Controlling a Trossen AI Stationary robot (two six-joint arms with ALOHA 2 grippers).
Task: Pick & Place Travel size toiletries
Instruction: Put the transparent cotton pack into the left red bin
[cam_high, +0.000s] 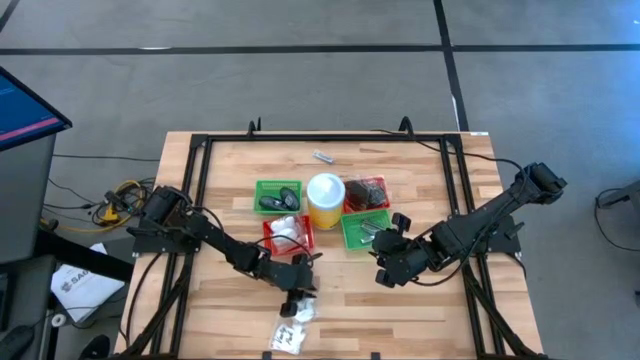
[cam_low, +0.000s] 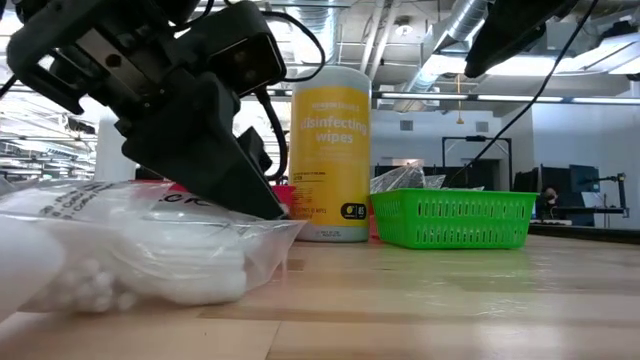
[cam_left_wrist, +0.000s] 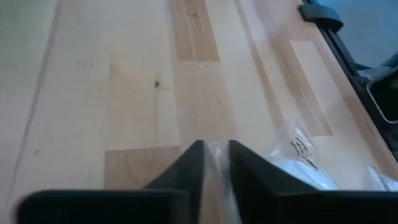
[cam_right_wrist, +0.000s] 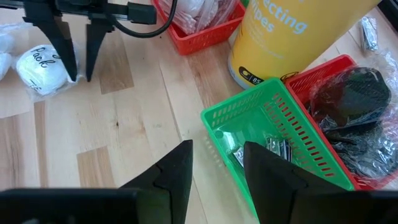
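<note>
Travel size toiletries, loose: two white-filled clear packets on the counter's near edge, one (cam_high: 303, 309) under the left gripper (cam_high: 298, 297), one (cam_high: 287, 335) just nearer the edge; the second lies with its long axis slightly tilted from the near-far line. One small silvery piece (cam_high: 323, 156) lies alone toward the far edge, long axis roughly left-right.

Baskets: four, clustered round a yellow wipes canister (cam_high: 326, 200). Green basket (cam_high: 277, 196) holds dark pieces; red basket (cam_high: 288, 235) holds white packets; a second red basket (cam_high: 367, 194) holds dark round pieces in clear bags; a second green basket (cam_high: 364, 229) holds silvery metal pieces.

Left gripper: jaws narrowly parted, straddling a fold of clear packet film; whether they pinch it cannot be told.

Right gripper (cam_high: 388, 272): just beside the second green basket, jaws released, grasping nothing.

Counter (cam_high: 420, 310): light butcher-block wood, black frame. Room: grey floor, exposed ceiling ducts.
</note>
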